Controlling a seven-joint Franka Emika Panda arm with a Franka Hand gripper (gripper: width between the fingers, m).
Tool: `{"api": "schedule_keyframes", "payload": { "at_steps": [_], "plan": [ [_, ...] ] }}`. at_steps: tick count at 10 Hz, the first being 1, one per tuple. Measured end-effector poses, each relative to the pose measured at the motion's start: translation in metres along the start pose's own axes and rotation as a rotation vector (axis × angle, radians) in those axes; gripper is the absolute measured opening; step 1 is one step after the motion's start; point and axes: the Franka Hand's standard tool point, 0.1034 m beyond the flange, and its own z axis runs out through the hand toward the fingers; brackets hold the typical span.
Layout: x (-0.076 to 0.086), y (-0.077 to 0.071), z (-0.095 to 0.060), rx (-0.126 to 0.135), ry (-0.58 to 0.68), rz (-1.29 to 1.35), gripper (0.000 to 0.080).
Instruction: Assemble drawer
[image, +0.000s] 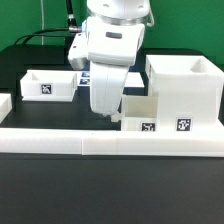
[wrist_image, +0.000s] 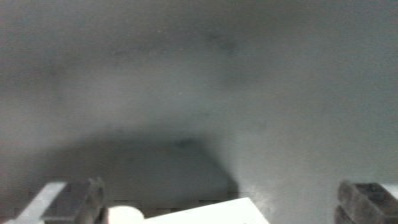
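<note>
The tall box housing (image: 186, 88) stands at the exterior view's right. One small tagged tray (image: 50, 84) sits at the left. A second tagged tray (image: 150, 118) sits just left of the housing. My gripper (image: 106, 113) hangs low over the black table, just left of the second tray. In the wrist view my gripper (wrist_image: 221, 206) is open, with its fingers (wrist_image: 71, 200) set wide apart. A white tray corner (wrist_image: 214, 212) and a round knob (wrist_image: 125, 214) lie between the fingers, touching neither one.
A long low white rail (image: 110, 142) runs along the table's front. Another white piece (image: 5, 103) shows at the left edge. Black cables (image: 45, 38) lie at the back left.
</note>
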Motion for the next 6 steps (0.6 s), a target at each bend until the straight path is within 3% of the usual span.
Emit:
{"api": "schedule_keyframes", "payload": {
  "at_steps": [1, 2, 6],
  "plan": [
    [-0.001, 0.0027, -0.0041, 0.018, -0.003, -0.066, 0.0649],
    [0.0048, 0.0094, -0.0082, 0.011, 0.0, -0.082, 0.0649],
    [0.0046, 0.0077, -0.0053, 0.015, 0.001, -0.08, 0.0649]
  ]
}}
